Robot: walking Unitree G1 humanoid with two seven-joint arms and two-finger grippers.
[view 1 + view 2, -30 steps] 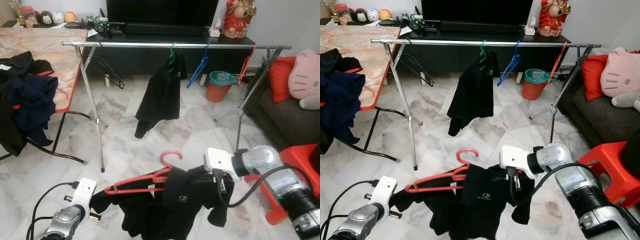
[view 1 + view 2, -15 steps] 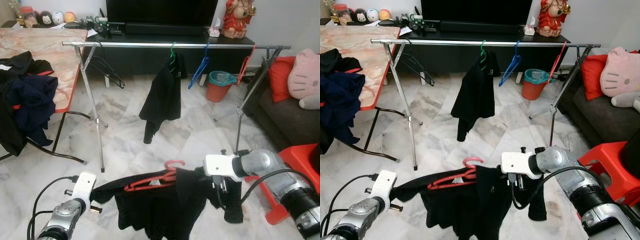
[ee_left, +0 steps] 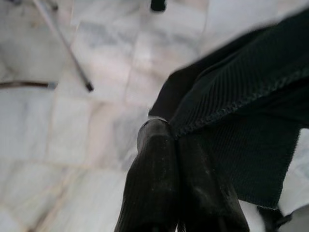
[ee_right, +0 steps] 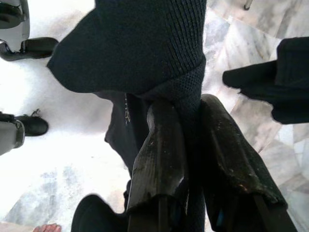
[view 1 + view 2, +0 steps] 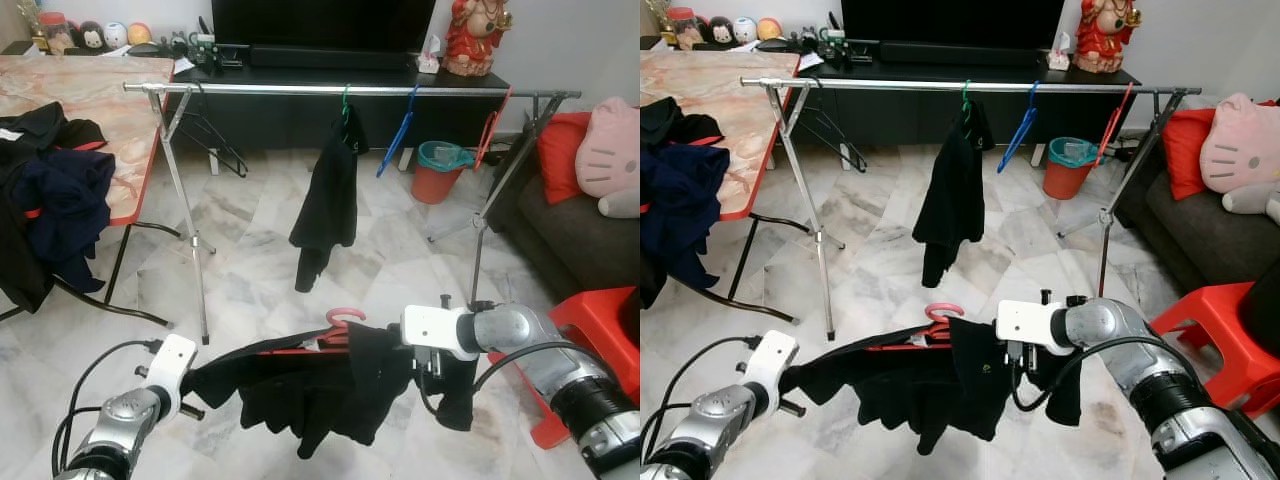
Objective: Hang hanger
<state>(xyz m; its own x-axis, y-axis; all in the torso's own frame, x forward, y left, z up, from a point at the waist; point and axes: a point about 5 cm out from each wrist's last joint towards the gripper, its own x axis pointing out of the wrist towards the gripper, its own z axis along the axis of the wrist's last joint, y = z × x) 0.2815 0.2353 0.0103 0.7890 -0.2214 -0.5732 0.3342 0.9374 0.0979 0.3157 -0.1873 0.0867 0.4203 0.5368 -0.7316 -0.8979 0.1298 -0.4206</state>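
Black garment on red hanger sags limp and light between left gripper and right gripper, both fingers pinching cloth, well short of rail; stiff hook likely gives the surer hold.
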